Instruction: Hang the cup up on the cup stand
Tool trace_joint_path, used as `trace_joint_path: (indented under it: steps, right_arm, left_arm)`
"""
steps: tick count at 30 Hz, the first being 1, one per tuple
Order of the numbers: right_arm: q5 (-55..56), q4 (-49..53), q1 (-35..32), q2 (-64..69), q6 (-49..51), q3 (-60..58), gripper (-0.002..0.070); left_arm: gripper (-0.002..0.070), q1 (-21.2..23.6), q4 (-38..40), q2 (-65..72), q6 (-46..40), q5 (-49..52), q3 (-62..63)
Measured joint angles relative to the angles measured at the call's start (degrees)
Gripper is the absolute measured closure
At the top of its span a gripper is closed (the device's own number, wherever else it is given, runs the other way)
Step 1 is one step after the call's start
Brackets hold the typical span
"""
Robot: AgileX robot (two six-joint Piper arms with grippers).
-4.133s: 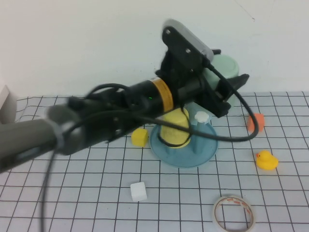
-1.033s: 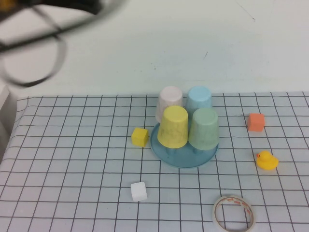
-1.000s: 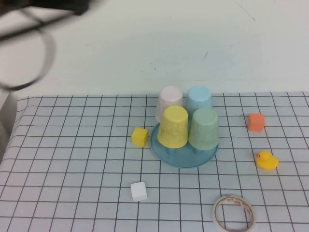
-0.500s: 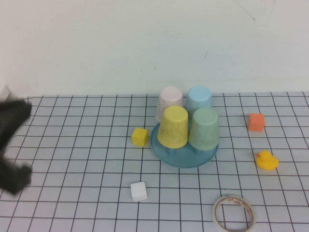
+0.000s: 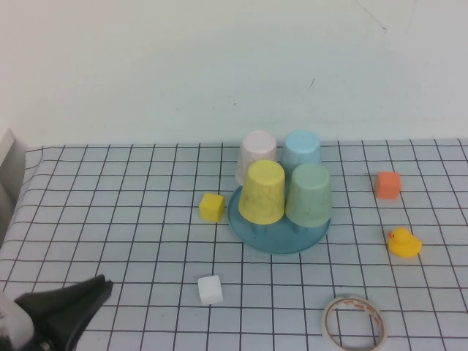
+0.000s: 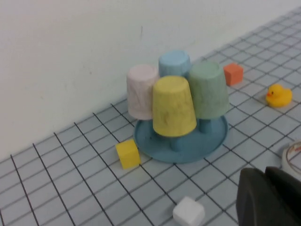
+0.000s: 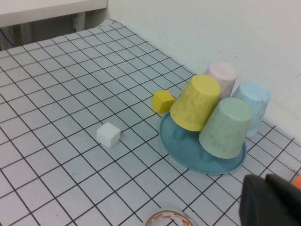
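The cup (image 5: 308, 193) hangs upturned on the cup stand (image 5: 278, 235) — at 3 o'clock of the yellow cup (image 5: 263, 191). The left pincer (image 5: 66, 311) is at the bench's (image 5: 131, 241) 7 o'clock corner, the right pincer (image 7: 273, 200) apart from the stand — both are shut.

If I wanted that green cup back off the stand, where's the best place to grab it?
Probably across the green cup by its tapered side wall, near the wider rim at the bottom, coming from its open right side; the yellow cup crowds its left. It sits upside down on the stand. Left gripper is moving at the front-left; the right gripper is hardly visible.

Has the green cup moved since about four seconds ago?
Yes. Then the left hand held it above the cup stand; now the cup hangs inverted there, right of the yellow cup.
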State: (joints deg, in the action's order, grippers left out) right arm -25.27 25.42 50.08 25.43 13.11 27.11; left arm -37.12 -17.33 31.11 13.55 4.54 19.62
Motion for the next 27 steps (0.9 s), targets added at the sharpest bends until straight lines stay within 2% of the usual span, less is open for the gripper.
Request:
trace_joint_path:
  steps: [4, 11, 18, 22, 27]
  right_arm:
    - [0.0, 0.1, 0.0, 0.0, 0.0, 0.0, 0.0678]
    - [-0.4, 0.1, 0.0, 0.0, 0.0, 0.0, 0.0678]
    - [-2.1, 0.1, 0.0, 0.0, 0.0, 0.0, 0.0678]
    - [-2.1, 0.1, 0.0, 0.0, 0.0, 0.0, 0.0678]
    - [-2.1, 0.1, 0.0, 0.0, 0.0, 0.0, 0.0678]
  left_arm:
    - [0.0675, 0.0, -1.4, 0.0, -0.1, 1.6, -1.7]
    - [0.0675, 1.2, -3.1, -3.5, 0.0, 15.6, -1.9]
    - [0.0675, 15.7, 0.6, -13.8, 1.4, 18.4, -1.9]
    - [0.0675, 22.0, 3.8, -17.3, 1.2, 18.6, -2.0]
    - [0.0675, 28.3, 8.8, -21.1, -3.2, 19.4, -3.3]
